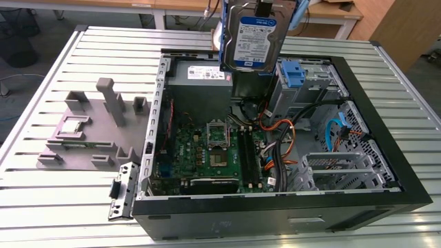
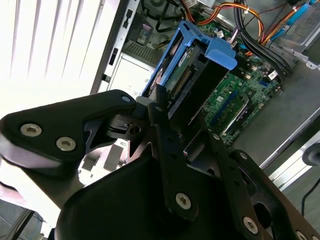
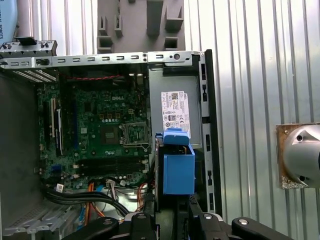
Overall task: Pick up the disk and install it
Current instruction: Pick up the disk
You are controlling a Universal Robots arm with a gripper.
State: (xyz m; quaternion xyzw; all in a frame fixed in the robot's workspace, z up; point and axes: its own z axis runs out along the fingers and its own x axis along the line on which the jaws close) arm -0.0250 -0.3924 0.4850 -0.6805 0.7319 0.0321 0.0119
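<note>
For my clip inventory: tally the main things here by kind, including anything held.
disk: 1
spare blue bracket: 1
power supply: 1
computer case: 1
grey holder: 1
Total: 5

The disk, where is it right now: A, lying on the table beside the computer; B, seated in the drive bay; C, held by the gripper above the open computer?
C: in the exterior view the disk hangs upright in the gripper above the open computer.
</note>
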